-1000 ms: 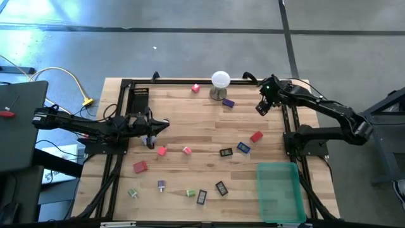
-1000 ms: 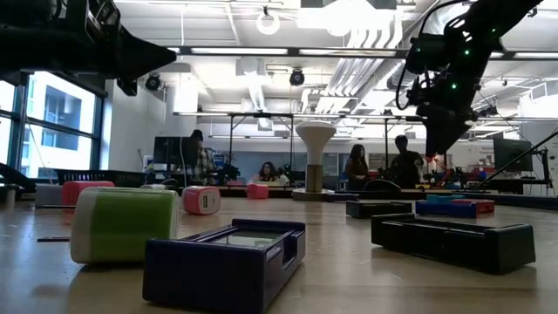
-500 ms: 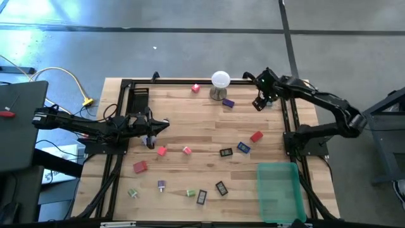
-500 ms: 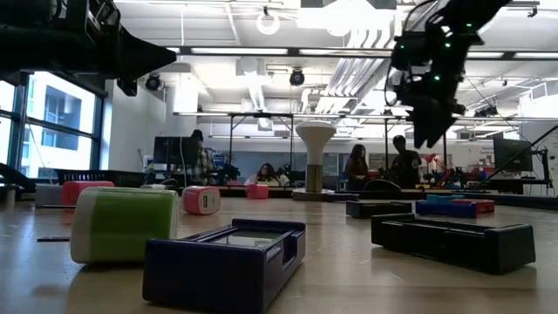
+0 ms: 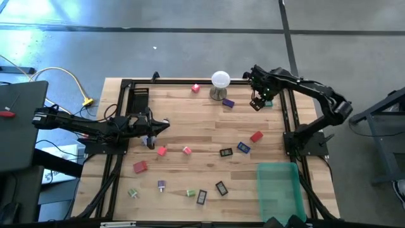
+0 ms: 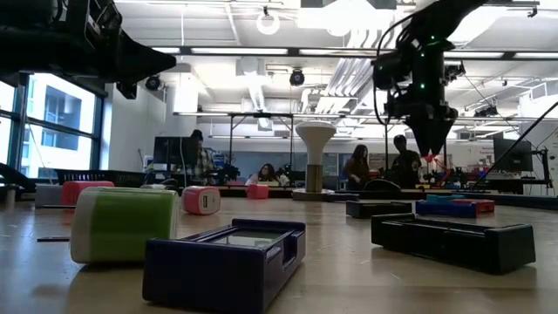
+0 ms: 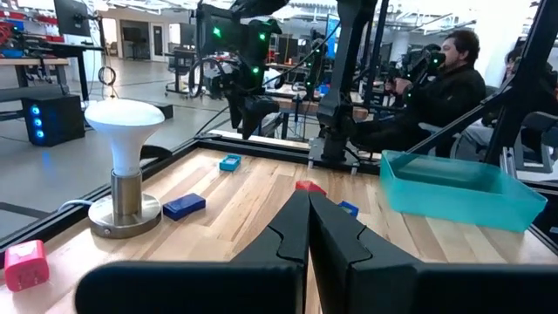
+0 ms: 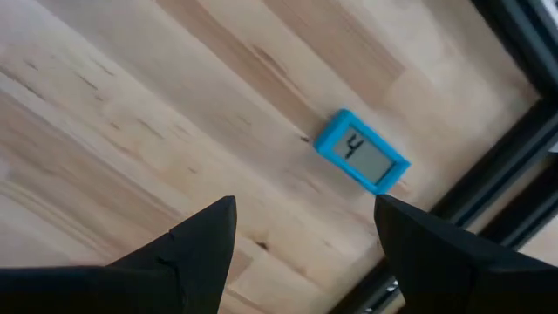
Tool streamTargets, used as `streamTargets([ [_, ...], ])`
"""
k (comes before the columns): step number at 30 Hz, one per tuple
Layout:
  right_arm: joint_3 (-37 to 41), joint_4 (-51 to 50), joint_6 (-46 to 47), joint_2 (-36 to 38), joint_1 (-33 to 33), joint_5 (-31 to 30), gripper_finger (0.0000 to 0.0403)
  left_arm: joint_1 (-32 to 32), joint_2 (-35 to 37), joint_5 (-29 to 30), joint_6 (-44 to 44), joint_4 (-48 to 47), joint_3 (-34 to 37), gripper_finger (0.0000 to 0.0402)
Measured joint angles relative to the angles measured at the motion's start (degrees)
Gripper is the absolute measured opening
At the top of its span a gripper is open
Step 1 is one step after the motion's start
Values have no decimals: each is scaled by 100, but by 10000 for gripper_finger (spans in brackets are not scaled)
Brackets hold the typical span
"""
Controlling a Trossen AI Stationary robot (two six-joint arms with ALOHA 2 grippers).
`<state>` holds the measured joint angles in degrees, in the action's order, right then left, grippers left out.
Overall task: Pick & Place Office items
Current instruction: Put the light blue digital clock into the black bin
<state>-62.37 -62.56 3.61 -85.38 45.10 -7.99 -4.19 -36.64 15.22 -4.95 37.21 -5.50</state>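
1. The right end effector (image 5: 255,105) hangs above the far right of the wooden tabletop (image 5: 209,136), fingers (image 8: 196,249) spread apart and empty.
2. Below it, near the black frame rail (image 8: 514,170), lies a small light-blue rectangular piece with a grey display (image 8: 361,163).
3. The left end effector (image 5: 166,124) waits at mid-left, fingers pressed together, holding nothing.
4. Other small office items (image 5: 190,171) lie scattered across the near tabletop, left of the translucent green bin (image 5: 280,190).

A large open workshop with tall windows (image 6: 65,131), ceiling lights (image 6: 268,22), seated people (image 6: 357,166) and grey floor (image 5: 190,44).
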Motion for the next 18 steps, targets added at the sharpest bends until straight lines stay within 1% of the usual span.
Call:
streamTargets([
  [3,0,-3,-193,-17,2,-99,261,0,0,0,0,2,0,1],
  [11,0,-17,-248,-15,2,-104,261,0,0,0,2,2,0,1],
  [18,0,500,-816,-15,2,-103,261,0,0,-1,2,2,-1,1],
])
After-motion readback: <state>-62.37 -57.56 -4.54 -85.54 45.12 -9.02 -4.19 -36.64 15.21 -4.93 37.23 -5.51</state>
